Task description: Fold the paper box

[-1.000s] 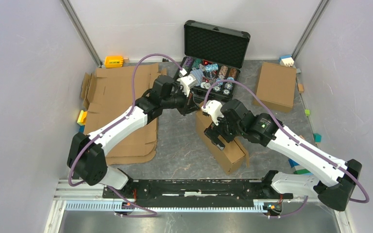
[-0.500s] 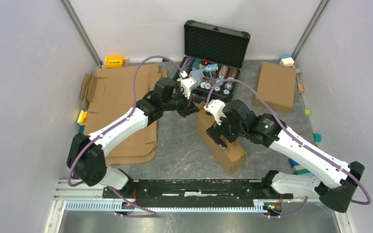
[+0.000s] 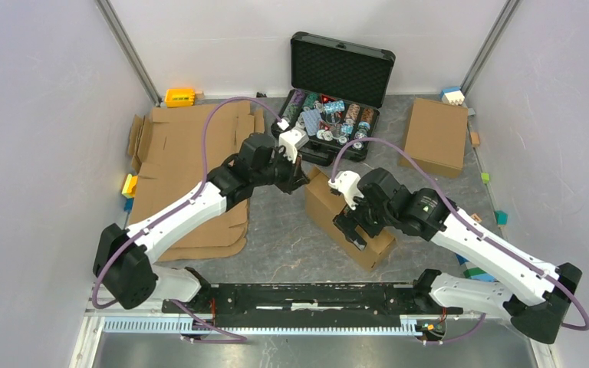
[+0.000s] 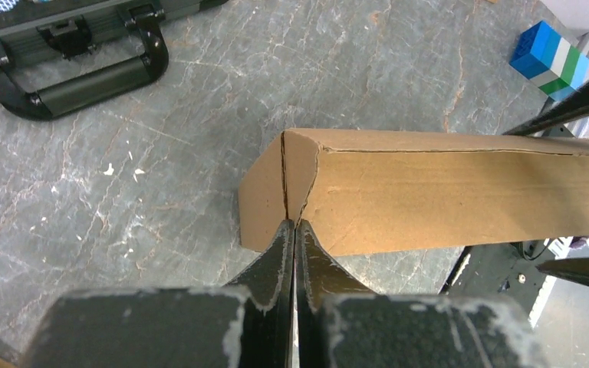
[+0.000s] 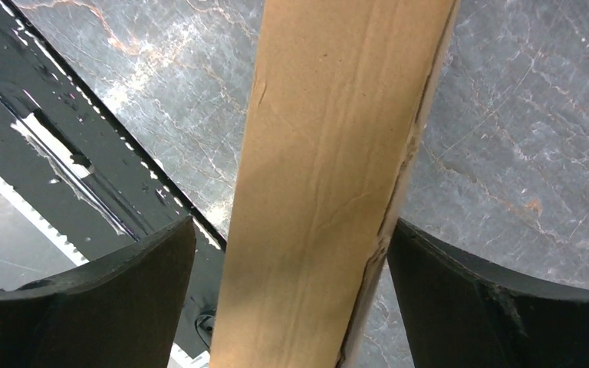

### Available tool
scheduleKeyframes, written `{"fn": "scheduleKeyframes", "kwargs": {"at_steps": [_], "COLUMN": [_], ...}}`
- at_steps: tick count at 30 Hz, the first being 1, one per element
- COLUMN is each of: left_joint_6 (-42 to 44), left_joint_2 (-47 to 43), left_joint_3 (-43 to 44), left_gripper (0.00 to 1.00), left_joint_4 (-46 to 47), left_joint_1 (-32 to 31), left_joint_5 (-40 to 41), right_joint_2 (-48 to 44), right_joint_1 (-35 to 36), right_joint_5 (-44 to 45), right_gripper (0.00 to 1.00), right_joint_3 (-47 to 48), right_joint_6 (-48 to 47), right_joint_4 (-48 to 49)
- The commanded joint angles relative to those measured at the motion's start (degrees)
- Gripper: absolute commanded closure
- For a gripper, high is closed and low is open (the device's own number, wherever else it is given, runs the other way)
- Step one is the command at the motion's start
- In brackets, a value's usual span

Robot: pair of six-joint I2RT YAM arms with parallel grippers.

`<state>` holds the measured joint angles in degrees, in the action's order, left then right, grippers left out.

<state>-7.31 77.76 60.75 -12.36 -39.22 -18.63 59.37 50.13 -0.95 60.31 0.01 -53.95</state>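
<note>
Paper box (image 3: 320, 201): lying mid-bench (image 3: 284, 230). Left wrist view alone is showing left gripper (image 4: 292, 224) pressed together, touching the end seam. Right wrist view is showing right gripper (image 5: 291, 224) spread apart, straddling the box.

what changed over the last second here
The right tool slid along the paper box toward its near end, still open astride it. The left tool, shut, came down to the box's far corner. The box turned slightly. The black case and flat cardboard stayed put.
</note>
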Motion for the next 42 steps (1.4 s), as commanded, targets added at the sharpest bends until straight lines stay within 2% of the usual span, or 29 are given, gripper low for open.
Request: {"fn": "scheduleKeyframes", "kwargs": {"at_steps": [1, 5, 7, 8, 11, 13, 16, 18, 22, 26, 33, 40, 42], "left_joint_6": [-4.23, -6.18, -7.84, -8.92, -11.64, -12.60, -12.35, -13.06, -13.73, -14.31, -14.60, -15.32, -16.24], "left_joint_2": [-3.88, -5.61, -6.86, -7.51, -10.88, -14.24, -19.42, -21.68, -21.81, -20.48, -18.41, -17.75, -17.77], "left_joint_3": [-1.05, -2.41, -3.28, -3.61, -6.82, -9.65, -13.55, -15.70, -17.06, -17.38, -17.11, -17.36, -17.59], "left_gripper": [0.98, 0.94, 0.86, 0.78, 0.60, 0.53, 0.39, 0.34, 0.34, 0.34, 0.34, 0.35, 0.35], "left_joint_4": [-1.17, -1.14, -1.52, -2.10, -1.67, -0.47, 1.69, 3.76, 5.01, 5.08, 3.93, 4.08, 4.19], "left_joint_1": [-0.85, -0.86, -0.77, -0.37, 4.03, 7.13, 7.75, 7.71, 7.84, 7.98, 8.02, 8.02, 8.01], "left_joint_5": [3.92, 6.67, 9.31, 11.27, 11.23, 9.85, 11.87, 13.29, 15.54, 16.33, 17.05, 16.72, 16.94], "right_joint_2": [1.62, 4.98, 6.00, 6.15, 7.34, 9.05, 12.01, 13.86, 18.89, 21.83, 13.50, 5.52, 4.11], "right_joint_1": [-0.05, -0.04, -0.04, -0.04, -0.04, -0.03, -0.02, -0.02, -0.01, -0.07, -0.10, -0.18, -0.15], "right_joint_5": [0.60, 0.60, -0.53, -1.87, -3.60, -5.38, -8.07, -9.79, -9.17, -2.84, 3.71, 3.77, 6.23], "right_gripper": [0.07, 0.25, 0.29, 0.32, 0.34, 0.33, 0.31, 0.29, 0.19, 0.02, 0.02, 0.02, 0.02], "right_joint_3": [-0.18, 1.39, 2.08, 1.90, 1.29, 1.67, 3.41, 5.16, 9.90, 13.60, 11.29, 9.71, 9.48], "right_joint_6": [-1.44, -2.06, -2.67, -3.49, -5.27, -6.98, -10.05, -13.13, -17.06, -14.95, -8.86, -2.75, -0.53], "right_joint_4": [2.12, 5.14, 7.42, 9.36, 13.86, 15.27, 16.23, 16.40, 13.93, 12.52, 12.43, 7.12, 4.52]}}
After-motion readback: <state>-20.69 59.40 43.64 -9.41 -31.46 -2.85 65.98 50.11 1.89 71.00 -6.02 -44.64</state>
